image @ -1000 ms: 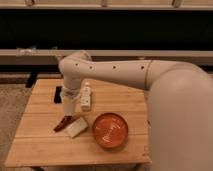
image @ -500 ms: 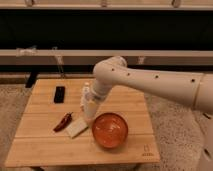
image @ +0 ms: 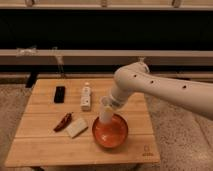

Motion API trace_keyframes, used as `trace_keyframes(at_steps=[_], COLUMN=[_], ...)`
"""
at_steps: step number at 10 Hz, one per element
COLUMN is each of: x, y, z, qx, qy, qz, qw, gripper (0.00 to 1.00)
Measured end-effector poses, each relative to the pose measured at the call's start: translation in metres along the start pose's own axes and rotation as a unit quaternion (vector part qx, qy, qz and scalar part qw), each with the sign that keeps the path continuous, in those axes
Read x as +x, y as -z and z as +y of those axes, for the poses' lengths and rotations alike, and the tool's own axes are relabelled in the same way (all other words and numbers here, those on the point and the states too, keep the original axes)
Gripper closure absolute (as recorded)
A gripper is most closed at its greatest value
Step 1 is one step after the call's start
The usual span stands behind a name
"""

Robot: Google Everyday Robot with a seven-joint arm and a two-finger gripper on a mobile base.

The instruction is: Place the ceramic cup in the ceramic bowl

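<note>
One white arm point(image: 165, 87) reaches in from the right side of the view and bends down over a wooden table point(image: 85, 145). At its lower end the gripper point(image: 109, 103) hangs well above the orange-red bowl point(image: 110, 132). A small white cup point(image: 105, 112) sits under the gripper, upright or close to it, with its lower part over the inside of the bowl. Whether the cup's base touches the bowl's floor cannot be made out. How wide the claw stands, and whether it actually has hold of the cup, cannot be told from this view, since the wrist and the cup blend together in pale tones.

The bowl rests near the front middle of the table, wide and shallow, glossy inside. Just to its left lies a flat white block point(image: 76, 127), set at a slant, and touching or nearly touching the block's left side is a small red chili pepper point(image: 63, 122), also lying at an angle. Farther back, a white bottle-like object point(image: 86, 97) lies lengthwise, pointing toward the rear of the table. Left of that, well apart from the bowl, is a small black rectangular object point(image: 59, 94).

Behind the table runs a dark wall with a pale horizontal ledge point(image: 75, 56). Speckled floor point(image: 180, 135) shows to the right of the table.
</note>
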Motion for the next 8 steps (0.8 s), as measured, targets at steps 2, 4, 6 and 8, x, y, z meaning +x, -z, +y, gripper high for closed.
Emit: trace_keyframes(at_steps=[2,4,6,8], x=[0.002,-0.002,0.003,0.003], y=[-0.025,-0.052,-0.062,-0.063], z=[0.008,0.017,0.02,0.023], qx=[0.002,0.008,0.016,0.023], qy=[0.012,0.029,0.036,0.041], qz=[0.045,0.094,0.13,0.137], qw=[0.9989,0.9951,0.9907,0.9894], gripper=[0.79,0.58,0.41,0.22])
